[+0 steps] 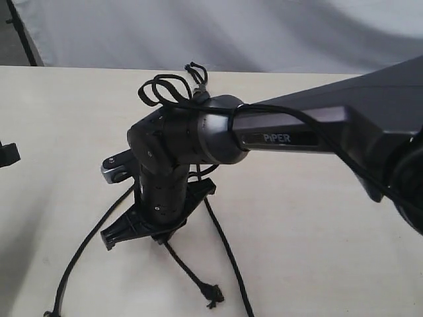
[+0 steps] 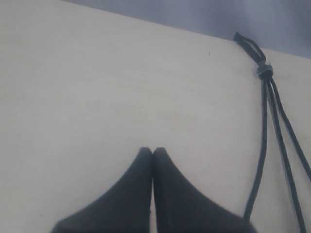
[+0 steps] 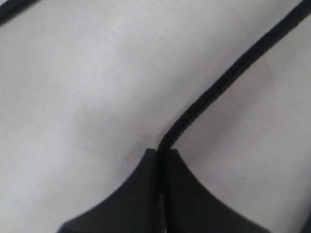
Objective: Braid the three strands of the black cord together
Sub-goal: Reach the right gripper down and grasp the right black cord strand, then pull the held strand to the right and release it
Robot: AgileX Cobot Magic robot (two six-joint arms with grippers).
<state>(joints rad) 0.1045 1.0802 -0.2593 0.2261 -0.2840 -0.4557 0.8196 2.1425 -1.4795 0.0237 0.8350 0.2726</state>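
Observation:
The black cord lies on the pale table, its grey bead [image 2: 264, 72] and short loop [image 2: 247, 42] at the far edge. From the bead the three strands [image 2: 265, 141] run toward the near side. My right gripper [image 3: 159, 153] is shut on one strand [image 3: 218, 82], pressed low against the table. In the exterior view this gripper [image 1: 162, 236] points down at mid-table. A strand with a knotted tip [image 1: 213, 294] comes out from under it. Another strand [image 1: 86, 247] curves off to the left and a third [image 1: 228, 254] runs right. My left gripper [image 2: 152, 150] is shut on nothing, well away from the cord.
The right arm [image 1: 297, 135] reaches across from the right, hiding the upper strands and bead in the exterior view. Thick black wiring loops [image 1: 160, 89] sit on its wrist. A dark part [image 1: 6, 155] shows at the left edge. A grey backdrop [image 1: 231, 33] rises behind the table's far edge.

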